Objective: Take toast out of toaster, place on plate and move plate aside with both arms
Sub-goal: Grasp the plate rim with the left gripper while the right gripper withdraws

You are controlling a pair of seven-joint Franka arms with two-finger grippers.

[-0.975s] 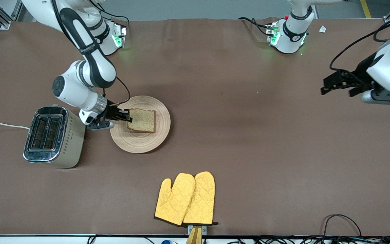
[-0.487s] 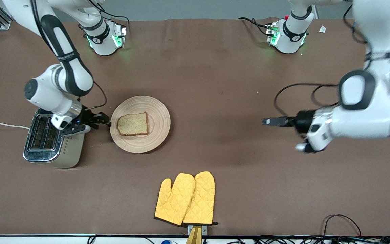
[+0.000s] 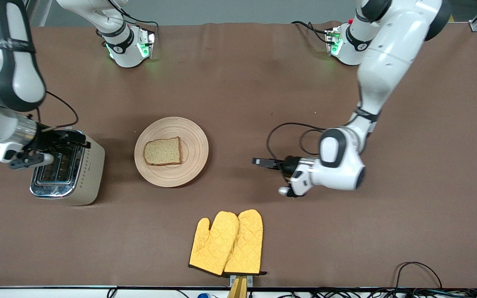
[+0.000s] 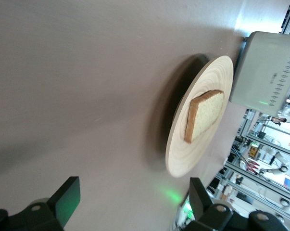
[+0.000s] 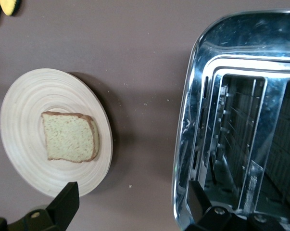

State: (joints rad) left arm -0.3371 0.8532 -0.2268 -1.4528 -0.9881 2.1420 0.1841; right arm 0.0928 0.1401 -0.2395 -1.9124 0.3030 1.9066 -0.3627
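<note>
The toast (image 3: 162, 151) lies flat on the round wooden plate (image 3: 195, 142), between the toaster and the table's middle. My right gripper (image 3: 82, 140) is open and empty, over the toaster's edge that faces the plate. In the right wrist view its open gripper (image 5: 132, 204) looks down on the toast (image 5: 68, 136) and plate (image 5: 19, 101). My left gripper (image 3: 259, 161) is open and empty, low over the table, a short way from the plate toward the left arm's end. The left wrist view shows its gripper (image 4: 134, 202) facing the plate (image 4: 181, 154) and toast (image 4: 205, 115).
A silver two-slot toaster (image 3: 66, 167) stands beside the plate toward the right arm's end, and also shows in the right wrist view (image 5: 241, 134) and the left wrist view (image 4: 267, 72). Two yellow oven mitts (image 3: 228, 242) lie nearer the front camera than the plate.
My right gripper let go of the toast, which now lies flat on the plate, and drew back over the toaster. My left arm swung in from its table end toward the plate.
</note>
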